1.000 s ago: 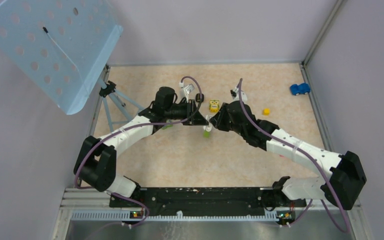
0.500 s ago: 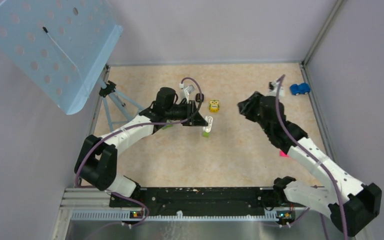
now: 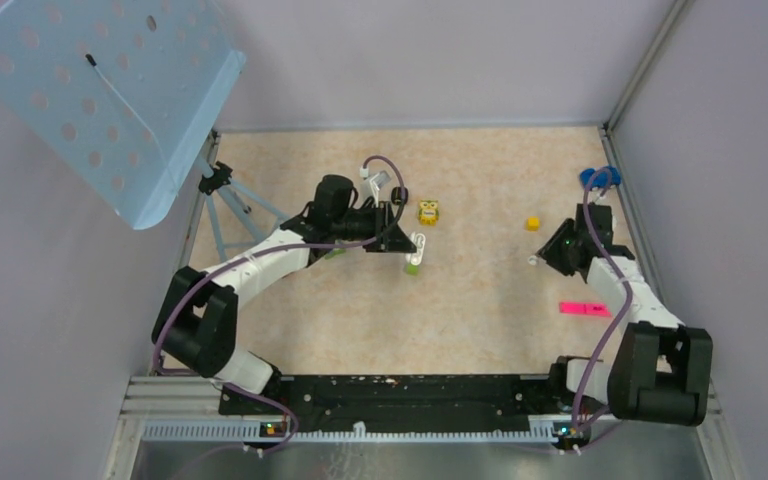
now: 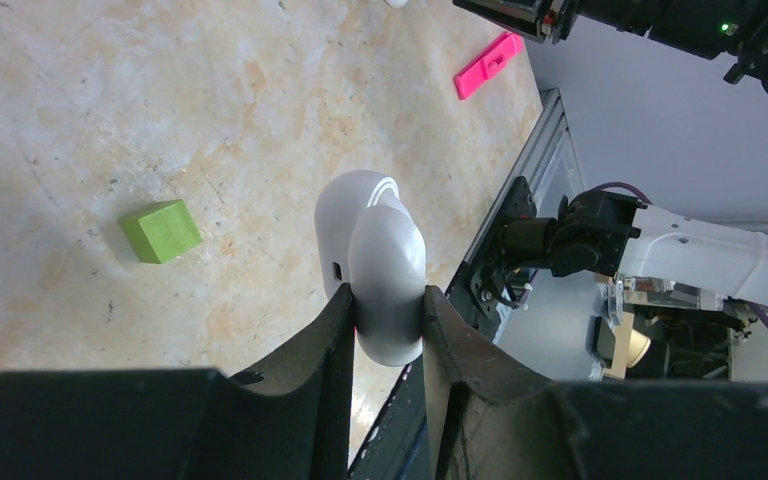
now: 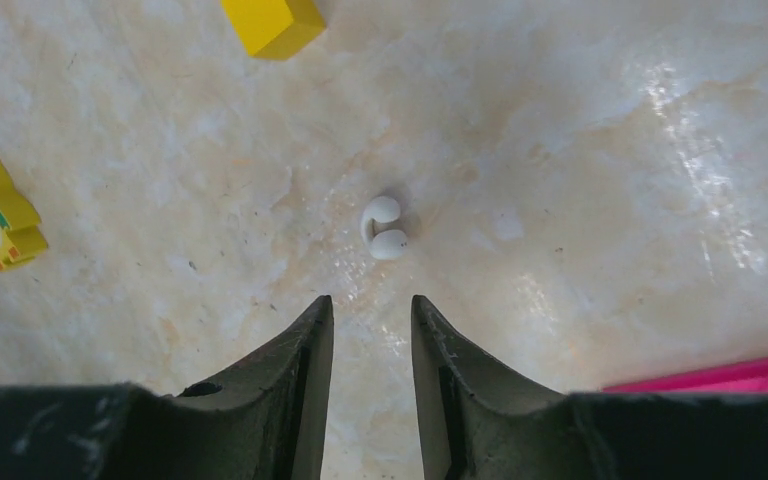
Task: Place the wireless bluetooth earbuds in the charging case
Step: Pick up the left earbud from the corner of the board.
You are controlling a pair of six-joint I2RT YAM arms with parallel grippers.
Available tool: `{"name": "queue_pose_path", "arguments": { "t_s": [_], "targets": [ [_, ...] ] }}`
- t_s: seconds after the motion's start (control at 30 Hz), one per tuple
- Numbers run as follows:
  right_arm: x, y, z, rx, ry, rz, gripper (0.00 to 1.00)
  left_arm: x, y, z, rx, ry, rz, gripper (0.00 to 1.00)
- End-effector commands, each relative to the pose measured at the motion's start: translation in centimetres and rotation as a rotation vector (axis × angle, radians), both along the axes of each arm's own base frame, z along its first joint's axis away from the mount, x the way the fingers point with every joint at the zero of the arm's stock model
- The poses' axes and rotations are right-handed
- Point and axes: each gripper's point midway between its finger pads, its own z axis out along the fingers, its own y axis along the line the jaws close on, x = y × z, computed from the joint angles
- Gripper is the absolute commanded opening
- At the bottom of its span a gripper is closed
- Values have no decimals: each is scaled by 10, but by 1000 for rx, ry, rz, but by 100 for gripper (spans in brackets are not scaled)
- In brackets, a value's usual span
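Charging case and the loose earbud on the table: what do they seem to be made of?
Charging case: probably hard white plastic, smooth semi-gloss, going by soft highlights on its rounded shell. Earbud: likely glossy white plastic too, with small bright glints; too small to be sure.

1. Left arm (image 3: pixel 260 255) reaches to mid-frame with a white charging case (image 3: pixel 418 243) at its tip and a green cube (image 3: pixel 413 266) just below.
2. Right arm (image 3: pixel 620 285) is folded at frame right, with a tiny white earbud (image 3: pixel 534 260) beside its tip.
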Motion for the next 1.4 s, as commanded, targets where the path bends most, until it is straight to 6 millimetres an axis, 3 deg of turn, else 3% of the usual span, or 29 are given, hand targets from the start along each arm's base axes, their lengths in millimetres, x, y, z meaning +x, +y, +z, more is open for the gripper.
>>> {"name": "queue_pose_path", "arguments": {
  "t_s": [0.0,0.43,0.53,0.67,1.37],
  "targets": [
    [20,15,-2,45,-45,116,32,11,-9,18,-38,-46,-6,0],
    [47,31,-16,106,-88,220,29,18,-13,22,-46,-42,14,0],
    [49,26,-23,84,-67,207,29,20,-13,24,-46,-46,21,0],
    [41,16,-35,40,-5,174,30,22,-14,27,-46,-51,20,0],
    [17,2,-33,-56,13,169,30,18,-15,23,-44,-46,-1,0]
  ]
}}
